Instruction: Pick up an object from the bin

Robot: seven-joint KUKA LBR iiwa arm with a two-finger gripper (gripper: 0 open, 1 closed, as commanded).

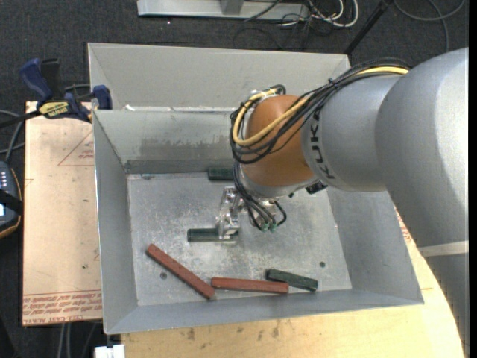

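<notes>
Gripper (229, 228) at frame centre, at right end of dark bar (201, 235). Bar axis horizontal, running left from gripper. Open or closed: cannot tell.

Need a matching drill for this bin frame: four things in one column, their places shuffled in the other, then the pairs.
Things
1. tilted red stick
2. level red stick
3. back bar
4. gripper

Places
A. at the foot of the bin back wall
B. mid-floor, over the right end of the mid bar
C. front left in the view, lying diagonally
D. along the front wall, its right end beside the green bar

Pairs: 1-C, 2-D, 3-A, 4-B
</notes>
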